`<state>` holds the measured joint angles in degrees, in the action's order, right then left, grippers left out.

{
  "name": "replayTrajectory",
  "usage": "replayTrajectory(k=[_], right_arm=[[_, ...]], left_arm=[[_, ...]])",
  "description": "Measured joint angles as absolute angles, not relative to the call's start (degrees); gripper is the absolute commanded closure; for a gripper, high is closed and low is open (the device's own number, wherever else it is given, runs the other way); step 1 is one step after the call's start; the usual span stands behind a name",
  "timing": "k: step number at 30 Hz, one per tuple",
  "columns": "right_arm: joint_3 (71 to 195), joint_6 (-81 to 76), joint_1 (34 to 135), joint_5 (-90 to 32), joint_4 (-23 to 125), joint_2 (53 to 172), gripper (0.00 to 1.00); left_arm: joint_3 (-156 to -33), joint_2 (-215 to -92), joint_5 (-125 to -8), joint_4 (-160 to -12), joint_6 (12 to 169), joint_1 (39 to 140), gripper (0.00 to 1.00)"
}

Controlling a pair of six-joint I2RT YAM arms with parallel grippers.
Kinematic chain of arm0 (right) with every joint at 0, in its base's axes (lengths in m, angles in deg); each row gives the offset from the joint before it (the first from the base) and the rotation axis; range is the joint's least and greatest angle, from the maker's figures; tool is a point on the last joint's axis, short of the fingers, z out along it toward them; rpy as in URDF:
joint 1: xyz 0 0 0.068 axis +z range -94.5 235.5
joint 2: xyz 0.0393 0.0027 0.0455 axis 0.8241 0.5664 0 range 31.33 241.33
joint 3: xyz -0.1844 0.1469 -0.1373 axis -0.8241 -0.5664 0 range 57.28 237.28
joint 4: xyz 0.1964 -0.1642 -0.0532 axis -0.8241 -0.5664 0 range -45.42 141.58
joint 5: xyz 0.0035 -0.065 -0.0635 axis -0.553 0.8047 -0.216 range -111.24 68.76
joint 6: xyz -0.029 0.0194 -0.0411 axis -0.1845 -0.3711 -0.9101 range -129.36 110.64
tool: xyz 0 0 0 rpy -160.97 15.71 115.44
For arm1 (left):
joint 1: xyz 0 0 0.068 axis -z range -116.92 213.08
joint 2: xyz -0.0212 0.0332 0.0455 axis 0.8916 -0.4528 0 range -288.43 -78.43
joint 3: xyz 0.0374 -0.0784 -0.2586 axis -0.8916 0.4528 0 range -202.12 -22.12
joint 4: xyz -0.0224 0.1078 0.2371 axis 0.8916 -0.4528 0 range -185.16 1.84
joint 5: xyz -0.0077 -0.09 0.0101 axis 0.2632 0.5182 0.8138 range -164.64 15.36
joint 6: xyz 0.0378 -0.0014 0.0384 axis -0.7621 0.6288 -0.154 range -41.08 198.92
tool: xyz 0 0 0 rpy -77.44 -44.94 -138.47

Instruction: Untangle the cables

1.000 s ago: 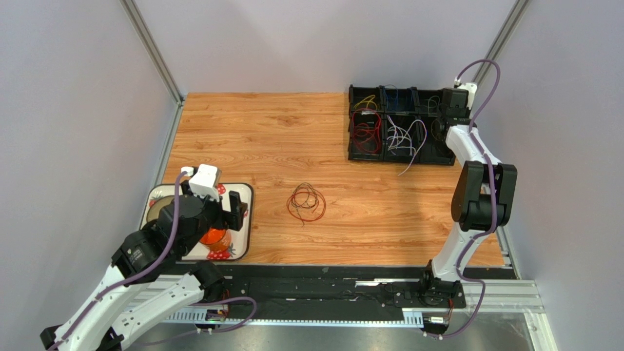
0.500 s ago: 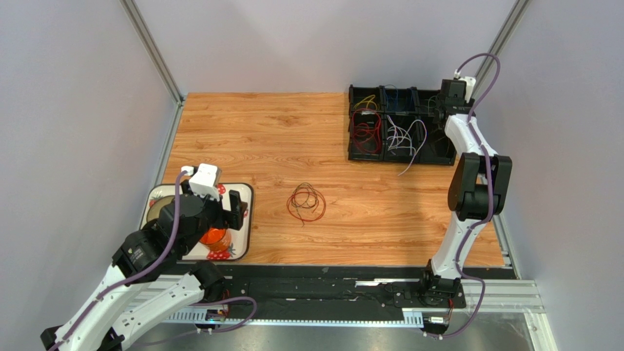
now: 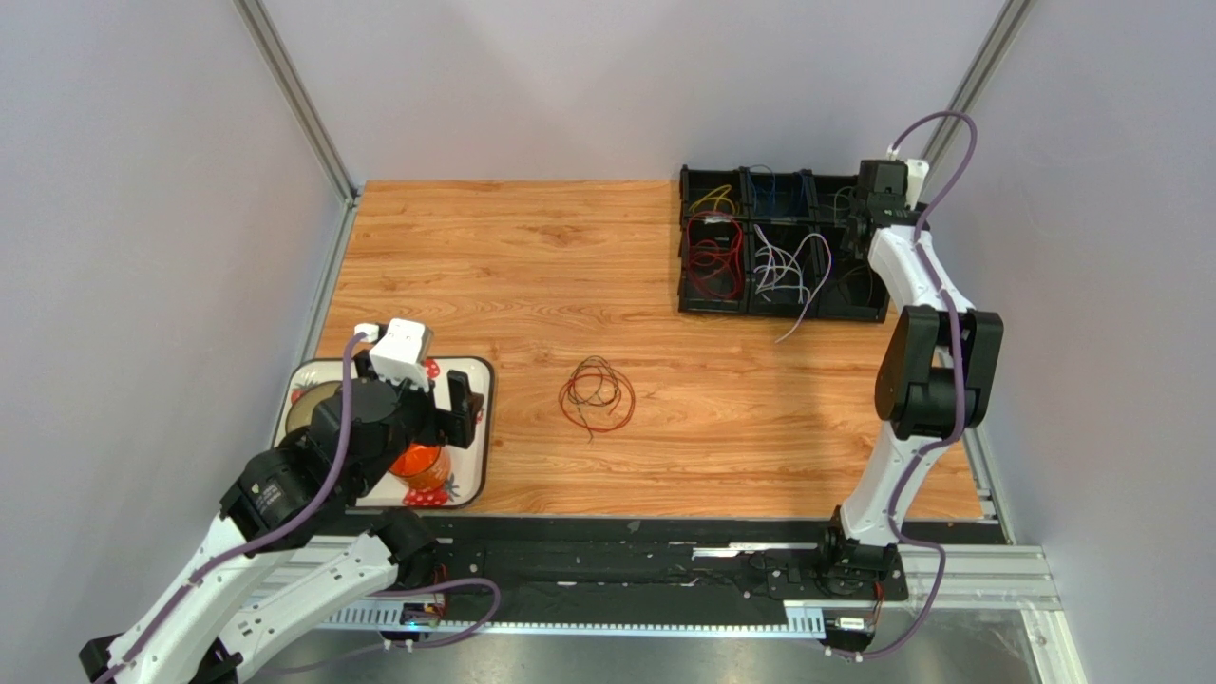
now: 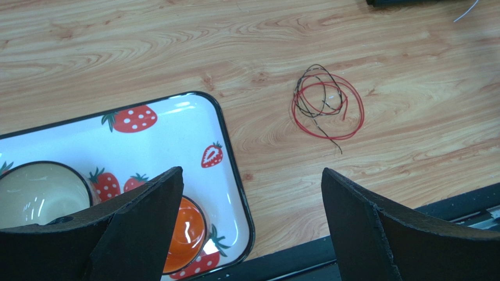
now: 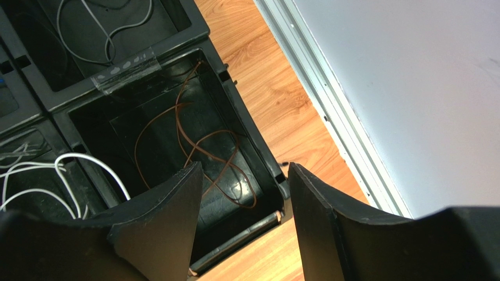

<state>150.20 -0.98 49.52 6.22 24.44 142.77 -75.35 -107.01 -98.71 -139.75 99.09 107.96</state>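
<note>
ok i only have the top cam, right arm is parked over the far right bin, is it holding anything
observer: no. On the right wrist view the right gripper is open, with nothing between its fingers.
operator: whats in the bin under it
observer: one brown cable lying loose on the floor of that compartment, in a few overlapping loops.
operator: and the little pile mid table, one cable or more
observer: two, going by the left wrist view. A red cable is coiled in a ring, and a thin dark cable is looped through it, so they are not yet apart.
</note>
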Motion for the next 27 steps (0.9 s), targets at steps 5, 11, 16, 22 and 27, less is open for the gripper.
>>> replayTrajectory(k=[5, 11, 16, 22, 27], right_arm=[[145.31, -0.39, 51.56, 5.28, 24.03, 134.86, 0.4], [140.15, 2.5, 54.33, -0.64, 23.02, 124.41, 0.4], [132.17, 6.26, 55.97, -8.75, 23.53, 117.07, 0.32], [122.03, 13.05, 56.82, -20.05, 24.55, 109.4, 0.31], [121.02, 16.44, 57.11, -27.06, 23.09, 108.74, 0.32]], left_arm=[[-75.27, -107.01, -98.71, -139.73, 99.09, 107.96, 0.05], [-75.27, -107.03, -98.71, -139.73, 99.09, 107.96, 0.04], [-75.27, -107.62, -98.69, -139.73, 99.02, 107.94, 0.01], [-75.27, -109.04, -98.69, -139.73, 99.04, 107.92, 0.01], [-75.27, -111.51, -98.21, -139.71, 99.04, 107.92, 0.02]])
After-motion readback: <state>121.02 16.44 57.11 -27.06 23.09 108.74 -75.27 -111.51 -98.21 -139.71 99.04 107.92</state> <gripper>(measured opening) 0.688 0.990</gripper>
